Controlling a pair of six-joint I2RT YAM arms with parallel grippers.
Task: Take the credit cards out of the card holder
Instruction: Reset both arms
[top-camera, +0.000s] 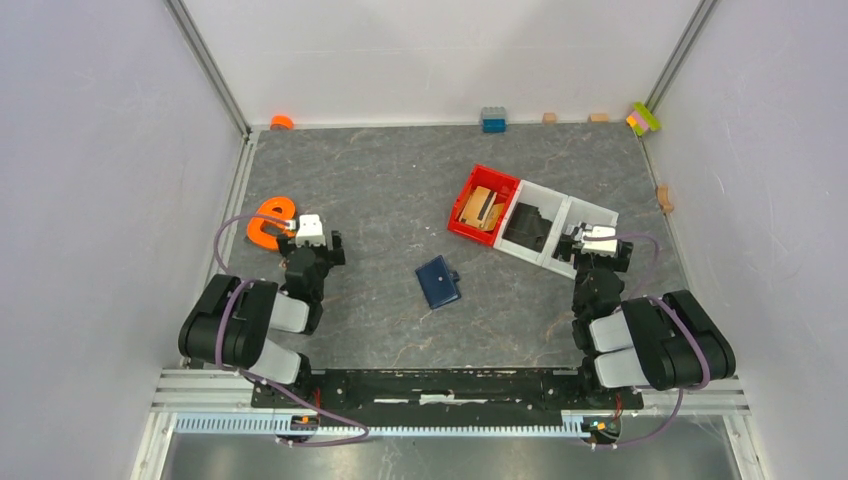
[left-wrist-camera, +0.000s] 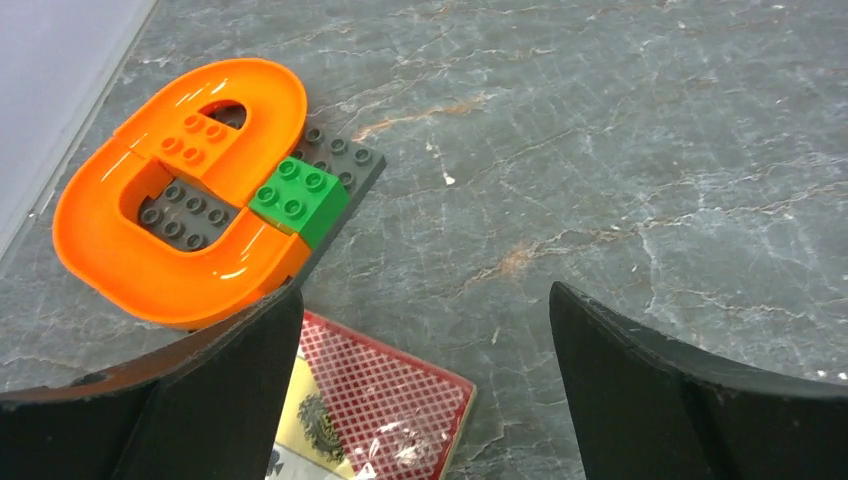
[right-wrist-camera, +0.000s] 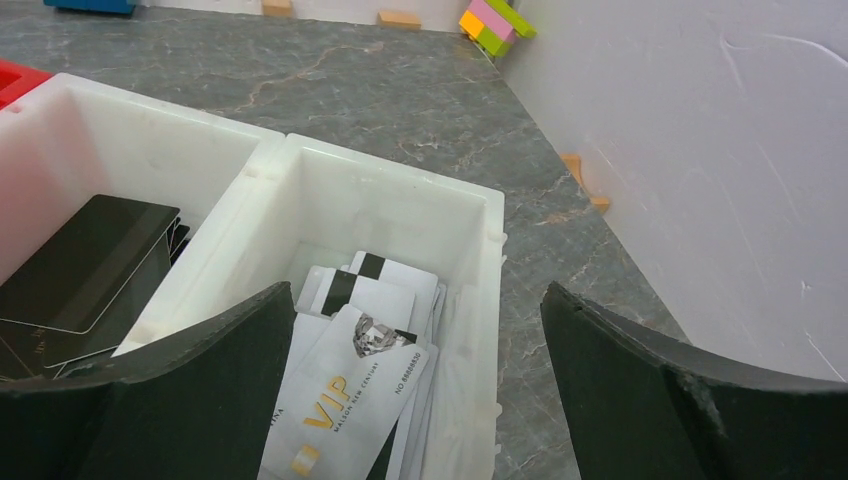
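Though your top view shows the card holder (top-camera: 438, 282) folded on the table (top-camera: 380, 200), both wrist views miss it; left gripper (left-wrist-camera: 422, 320) and right gripper (right-wrist-camera: 418, 320) stand spread apart

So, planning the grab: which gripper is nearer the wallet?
Left, slightly. The left gripper is left of the wallet, by the orange piece; the right gripper is farther right, over the white tray.

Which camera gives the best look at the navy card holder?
The top external view: the card holder lies closed on the table, fully in sight. Neither wrist view shows it at all.
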